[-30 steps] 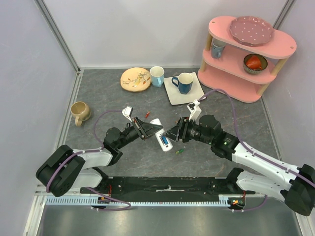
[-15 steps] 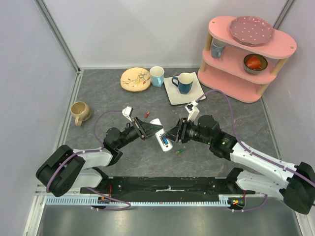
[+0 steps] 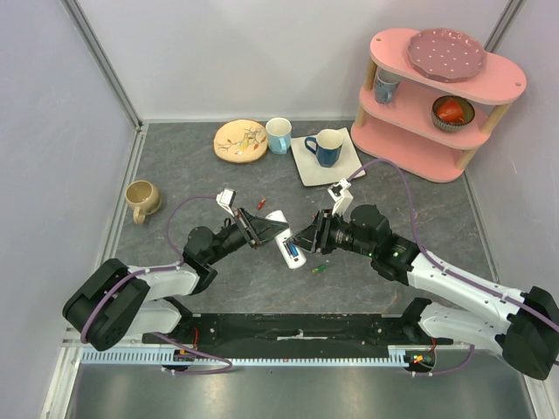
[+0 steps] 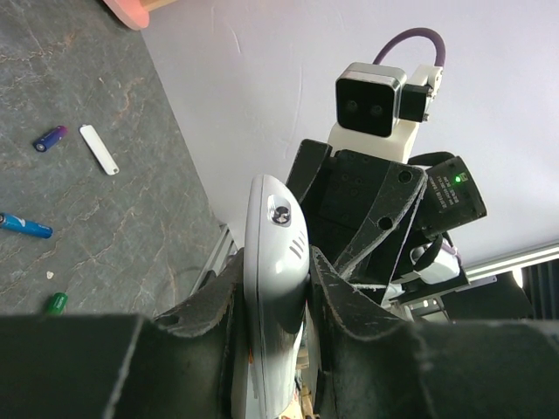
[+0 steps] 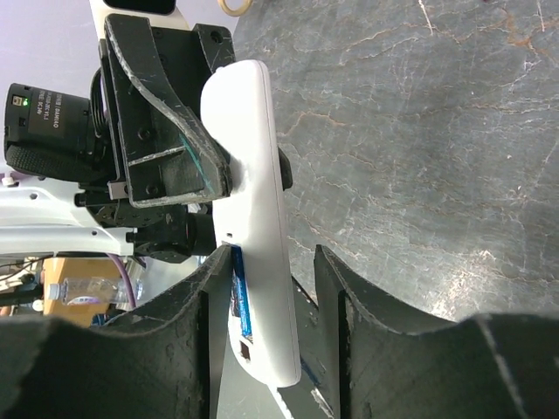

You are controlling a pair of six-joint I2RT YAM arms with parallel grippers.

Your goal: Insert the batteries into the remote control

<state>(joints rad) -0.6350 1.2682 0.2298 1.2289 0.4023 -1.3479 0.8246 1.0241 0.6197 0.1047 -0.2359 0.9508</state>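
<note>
At centre | left gripper (image 4: 272,266) pinches remote control (image 4: 272,214) | right gripper (image 5: 269,262) spread astride it

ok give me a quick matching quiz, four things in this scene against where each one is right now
Things:
1. remote control
2. beige mug
3. dark blue mug
4. pink dotted plate

Places:
a. on the white square plate
b. on the top tier of the pink shelf
c. clamped in the left gripper
d. standing alone at the left side of the table

Pairs: 1-c, 2-d, 3-a, 4-b
</note>
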